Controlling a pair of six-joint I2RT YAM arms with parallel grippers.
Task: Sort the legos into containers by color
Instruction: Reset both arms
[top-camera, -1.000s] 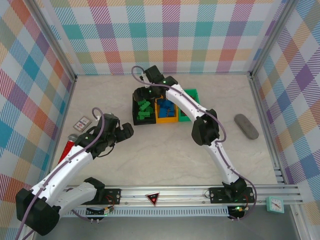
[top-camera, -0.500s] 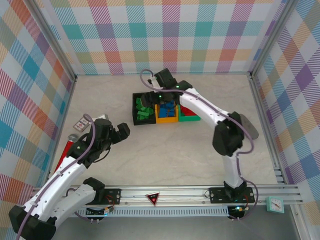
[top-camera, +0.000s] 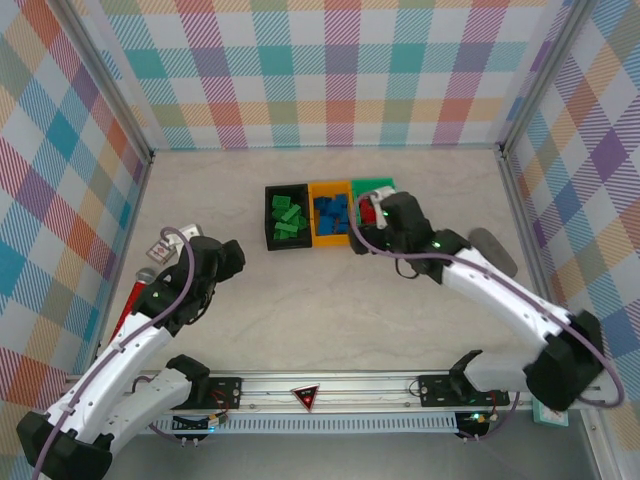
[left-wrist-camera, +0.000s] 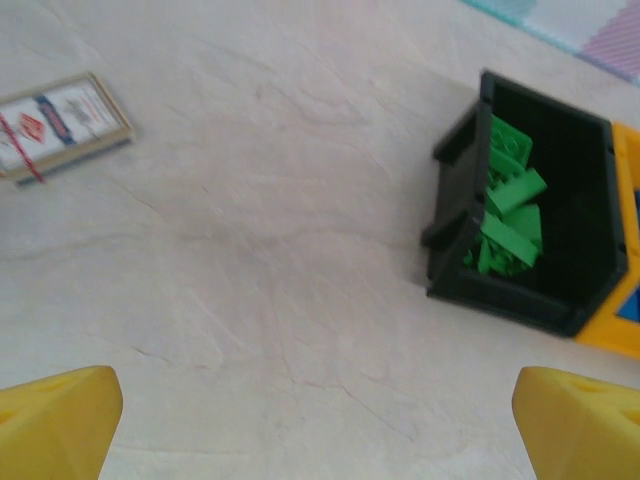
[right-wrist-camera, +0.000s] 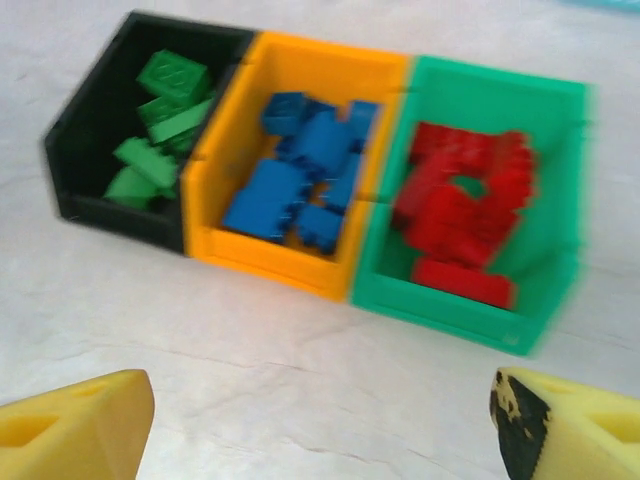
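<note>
Three bins stand side by side at mid-table. The black bin holds green legos. Blue legos fill the orange bin. In the green bin lie red legos. My right gripper hovers open just in front of the green bin, nothing between its fingers. My left gripper is open over bare table left of the black bin.
A small patterned card and a red glittery tube lie at the left. A grey oblong object rests at the right. Frame walls enclose the table; a rail runs along the near edge.
My right arm has swung back from over the bins toward the near right, so the black and orange bins show fully. My left gripper drew back a little to the left.
</note>
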